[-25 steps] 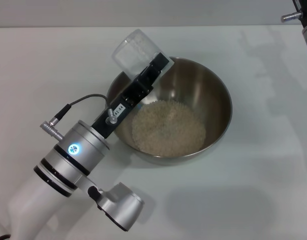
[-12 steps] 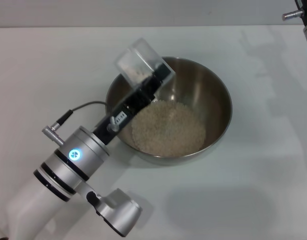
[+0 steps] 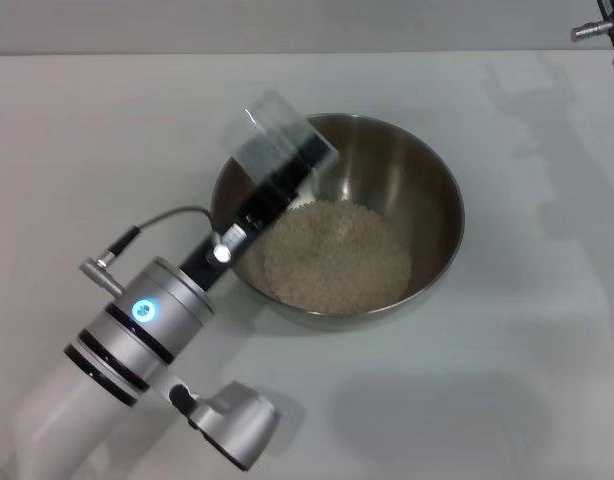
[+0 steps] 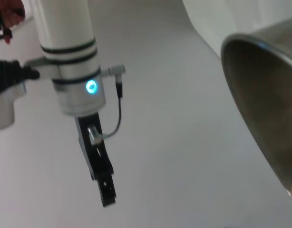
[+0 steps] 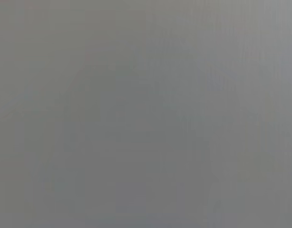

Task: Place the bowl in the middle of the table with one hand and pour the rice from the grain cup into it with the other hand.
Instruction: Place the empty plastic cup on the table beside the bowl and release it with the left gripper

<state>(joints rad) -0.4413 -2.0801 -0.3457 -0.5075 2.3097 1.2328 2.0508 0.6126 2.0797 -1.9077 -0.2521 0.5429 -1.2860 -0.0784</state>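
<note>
Bowl: round, deep, brushed steel bowl (image 3: 407,175) with a shiny grey inner wall; it stands on the table near the middle of the head view. Its curved rim (image 4: 260,95) also shows in the left wrist view.
Rice: small off-white grains (image 3: 337,255) in a loose, low mound on the bowl's floor.
Cup: small clear plastic cup (image 3: 270,138), thin-walled and translucent, tipped on its side over the bowl's far-left rim, mouth toward the bowl. Whether any grains remain inside cannot be told.
Left gripper: black, flat-sided fingers clamped on the cup (image 3: 287,160), reaching in over the bowl's left rim from a silver cylindrical wrist with a lit blue ring.
Right gripper: the right gripper (image 4: 108,197) hangs well apart from the bowl, seen in the left wrist view below a white arm; whether its narrow black fingers are parted cannot be told.
Table: plain, matte white table (image 3: 507,380), flat and smooth.
</note>
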